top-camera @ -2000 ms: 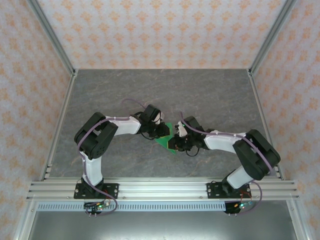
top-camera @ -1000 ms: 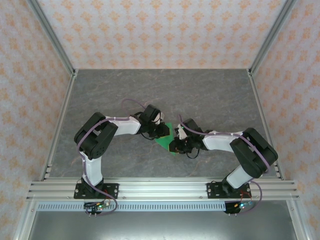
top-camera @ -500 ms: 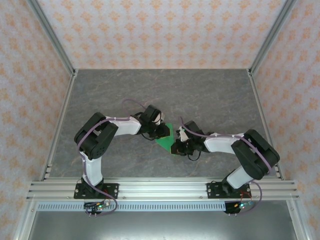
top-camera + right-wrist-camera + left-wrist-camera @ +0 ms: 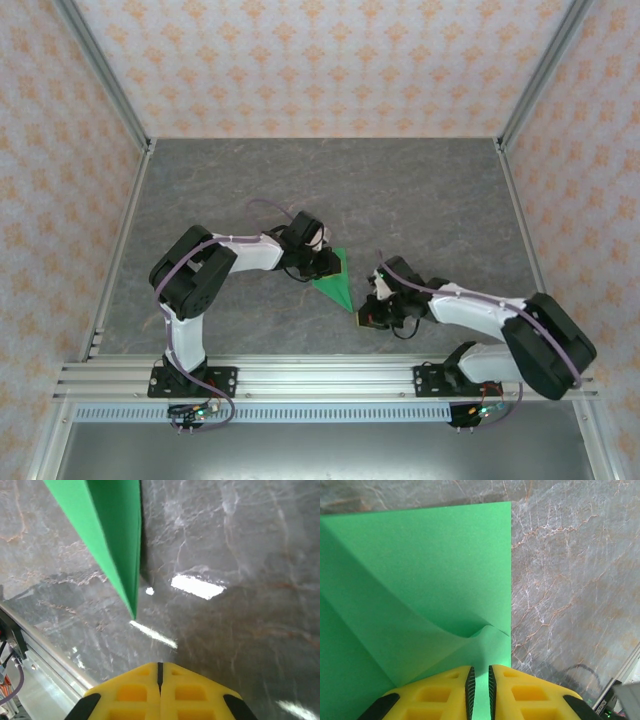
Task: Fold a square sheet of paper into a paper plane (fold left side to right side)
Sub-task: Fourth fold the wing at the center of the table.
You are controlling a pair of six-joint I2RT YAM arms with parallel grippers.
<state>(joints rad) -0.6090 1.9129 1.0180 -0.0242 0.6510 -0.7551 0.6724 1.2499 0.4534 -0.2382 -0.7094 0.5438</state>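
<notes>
The square sheet of paper (image 4: 338, 282), bright green, lies folded on the grey table as a pointed wedge with its tip toward the near edge. In the left wrist view the paper (image 4: 415, 565) has a raised flap with a small wrinkle just ahead of the fingers. My left gripper (image 4: 326, 263) rests on the wedge's far left corner. Its jaws (image 4: 480, 672) stand a narrow gap apart, with green paper showing between the pads. My right gripper (image 4: 366, 318) is shut and empty, just near and right of the tip. From the right wrist view, the paper (image 4: 110, 530) ends ahead of the right gripper (image 4: 160, 664).
The aluminium rail (image 4: 320, 378) runs along the near edge, close behind the right gripper, and also shows as the rail (image 4: 30, 630) at the lower left. Patterned walls enclose the grey table (image 4: 400, 190) on three sides.
My right gripper has left the paper, drawn back toward the near right and shut. The paper now lies flatter as a narrow point. The left gripper has not moved.
</notes>
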